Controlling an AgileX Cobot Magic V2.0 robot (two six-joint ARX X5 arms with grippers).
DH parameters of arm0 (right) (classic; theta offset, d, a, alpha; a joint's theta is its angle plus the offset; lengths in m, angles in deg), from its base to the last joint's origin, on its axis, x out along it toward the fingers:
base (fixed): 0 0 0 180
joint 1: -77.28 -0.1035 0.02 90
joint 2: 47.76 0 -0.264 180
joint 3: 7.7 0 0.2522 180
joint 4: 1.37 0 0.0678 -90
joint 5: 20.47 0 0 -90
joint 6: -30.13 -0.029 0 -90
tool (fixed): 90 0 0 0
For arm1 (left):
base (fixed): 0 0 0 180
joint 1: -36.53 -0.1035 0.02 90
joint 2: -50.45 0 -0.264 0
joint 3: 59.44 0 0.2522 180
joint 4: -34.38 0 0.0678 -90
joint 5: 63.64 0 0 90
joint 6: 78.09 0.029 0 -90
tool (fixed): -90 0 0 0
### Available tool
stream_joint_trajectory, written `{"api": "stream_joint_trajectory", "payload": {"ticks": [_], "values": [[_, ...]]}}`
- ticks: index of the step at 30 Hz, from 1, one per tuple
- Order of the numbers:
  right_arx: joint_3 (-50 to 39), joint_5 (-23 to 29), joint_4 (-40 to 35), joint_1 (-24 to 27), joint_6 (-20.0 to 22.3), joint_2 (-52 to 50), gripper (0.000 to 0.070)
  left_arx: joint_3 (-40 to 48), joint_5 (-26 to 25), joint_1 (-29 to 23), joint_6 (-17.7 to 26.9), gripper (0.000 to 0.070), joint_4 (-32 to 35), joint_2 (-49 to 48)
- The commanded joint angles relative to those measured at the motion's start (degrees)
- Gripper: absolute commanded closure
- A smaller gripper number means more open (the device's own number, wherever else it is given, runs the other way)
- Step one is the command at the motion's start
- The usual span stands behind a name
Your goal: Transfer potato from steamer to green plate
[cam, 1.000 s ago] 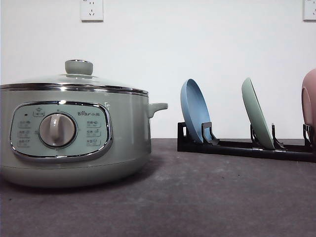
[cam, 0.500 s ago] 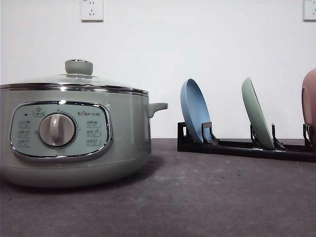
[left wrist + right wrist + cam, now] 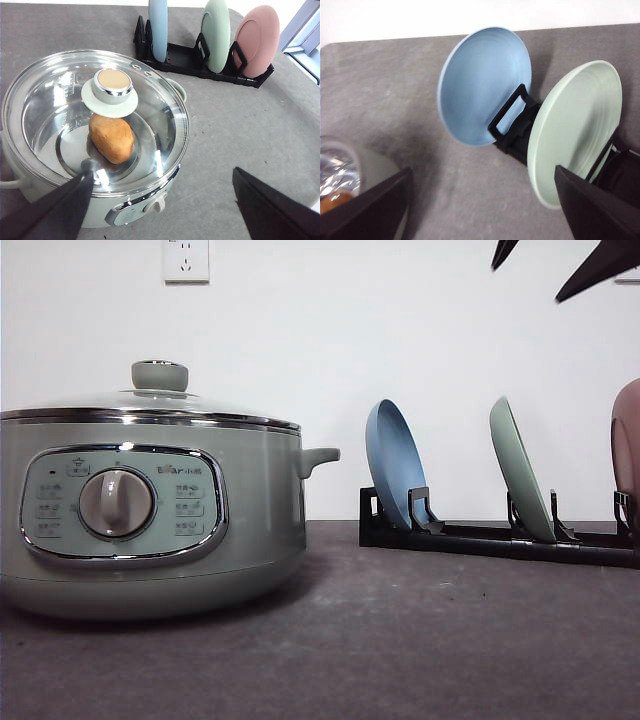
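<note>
The right gripper [image 3: 548,262] has entered at the front view's top, jaws spread like the left gripper's [image 3: 160,200], while the lumpy orange-brown potato [image 3: 112,138] lies inside the steamer [image 3: 150,502] under its glass lid [image 3: 95,120], the green plate [image 3: 521,483] upright in the rack [image 3: 480,538] beyond.

Left gripper [image 3: 160,205]: matte black, tapered, wedge-shaped jaws. Right gripper [image 3: 482,207]: same black pointed shape.

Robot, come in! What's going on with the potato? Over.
Both grippers open, holding nothing. Potato in the steamer, glass lid shut over it. Green plate upright in the rack.
</note>
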Motion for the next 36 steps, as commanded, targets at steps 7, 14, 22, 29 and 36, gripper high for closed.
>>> {"api": "stream_joint_trajectory", "payload": {"ticks": [7, 14, 22, 29, 36], "values": [[3.0, 2.4, -5.3, -0.2, -1.5, 9.1, 0.0157, -1.2, -0.2, 0.1, 0.5, 0.0128, 0.6, 0.3], [3.0, 3.1, -8.1, -0.2, -1.7, 14.6, 0.0158, -1.2, -0.2, 0.1, 0.5, 0.0128, 0.6, 0.3], [3.0, 3.0, -9.6, -0.2, -1.7, 18.7, 0.0253, -1.2, -0.2, 0.1, 0.5, 0.0128, 0.6, 0.3], [3.0, 3.3, -9.9, -0.2, -1.6, 19.8, 0.0413, -1.2, -0.2, 0.1, 0.5, 0.0128, 0.7, 0.3], [3.0, 3.3, -10.5, -0.1, -1.7, 19.8, 0.0589, -1.2, -0.2, 0.1, 0.5, 0.0128, 0.7, 0.3]]}}
